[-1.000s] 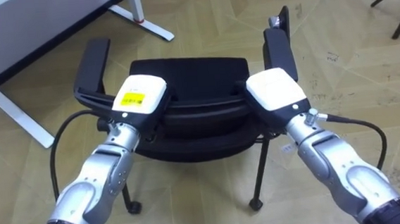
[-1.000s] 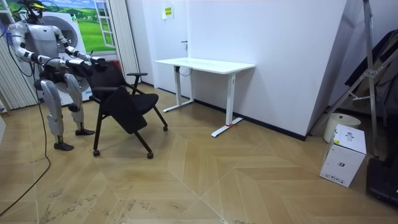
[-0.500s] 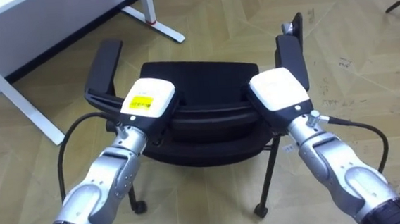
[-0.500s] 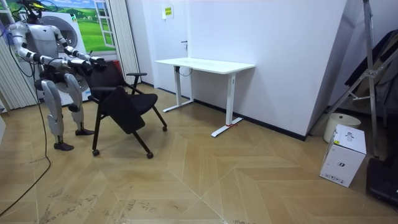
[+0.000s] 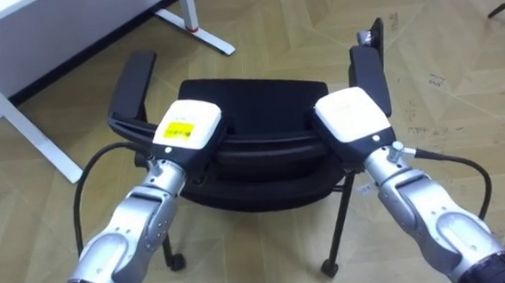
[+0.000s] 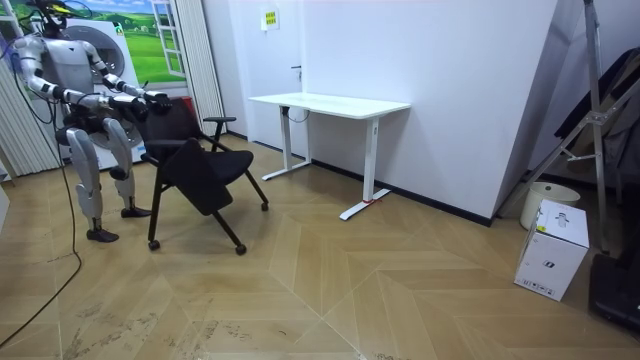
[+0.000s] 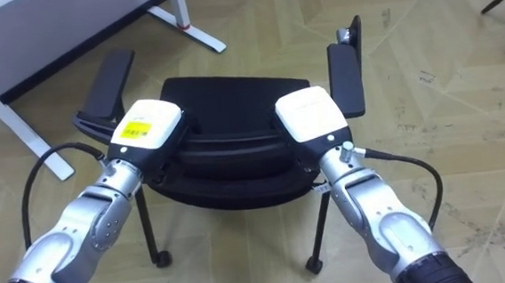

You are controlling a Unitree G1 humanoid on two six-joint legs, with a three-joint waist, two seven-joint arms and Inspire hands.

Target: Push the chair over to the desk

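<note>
A black office chair with two armrests stands on castors right in front of me, its seat facing away. My left hand rests on the left end of the backrest's top edge. My right hand rests on the right end of that edge. Only the white backs of both hands show, and the fingers are hidden over the backrest. In the room view I stand at the left behind the chair, both arms stretched forward to its back.
A white desk stands against the wall beyond the chair, and its leg and foot show at my upper left. A white box and a folded stand are far off at the room view's right. Bare wooden floor lies around the chair.
The eye view shifted slightly as a whole a second ago. Both hands stay on the backrest, and the chair has barely moved in the room view.
</note>
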